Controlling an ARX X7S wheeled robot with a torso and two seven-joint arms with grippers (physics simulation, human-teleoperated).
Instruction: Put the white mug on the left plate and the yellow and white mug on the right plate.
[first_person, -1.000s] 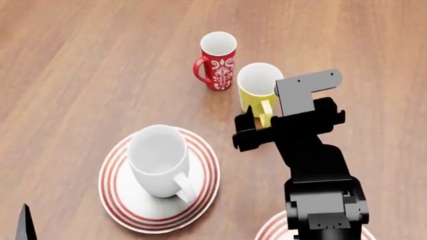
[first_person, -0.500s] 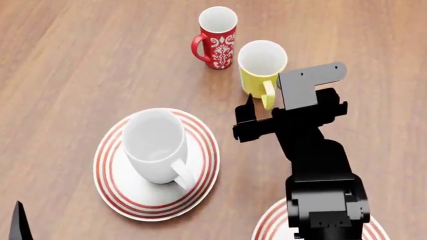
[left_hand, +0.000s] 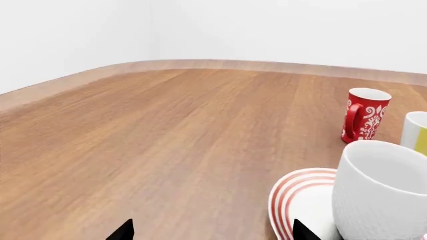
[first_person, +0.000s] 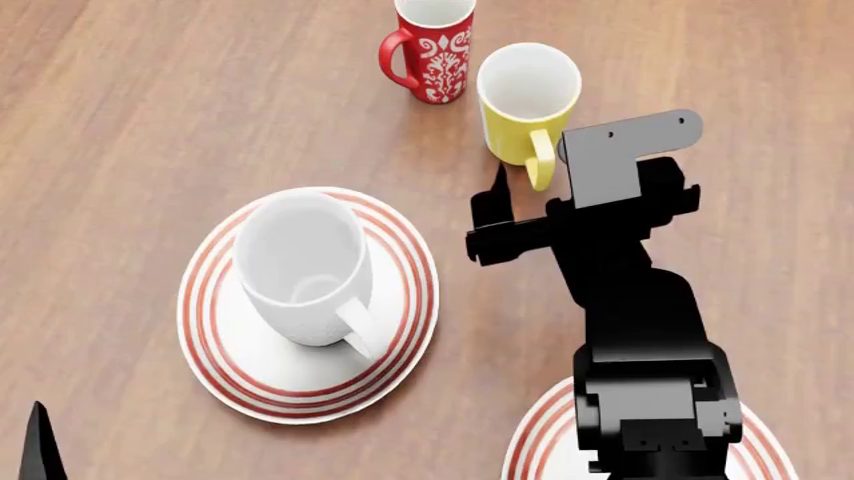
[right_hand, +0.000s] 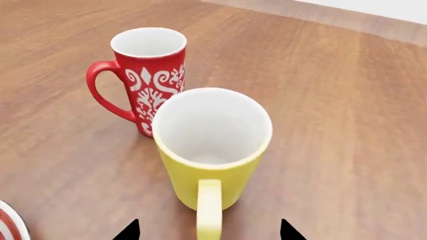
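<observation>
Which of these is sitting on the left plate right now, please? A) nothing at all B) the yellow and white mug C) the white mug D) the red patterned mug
C: the white mug stands upright on the left plate, while the yellow and white mug and the red mug stand on the bare table farther away.

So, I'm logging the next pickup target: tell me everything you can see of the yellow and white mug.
The yellow and white mug is a glossy cylinder, ceramic by its look: yellow outside, white inside, with a yellow loop handle. It stands upright and empty on the wooden table, not on either plate. The red mug stands close beside it; whether they touch is unclear. Its handle points toward the open right gripper, which is not gripping it.
</observation>
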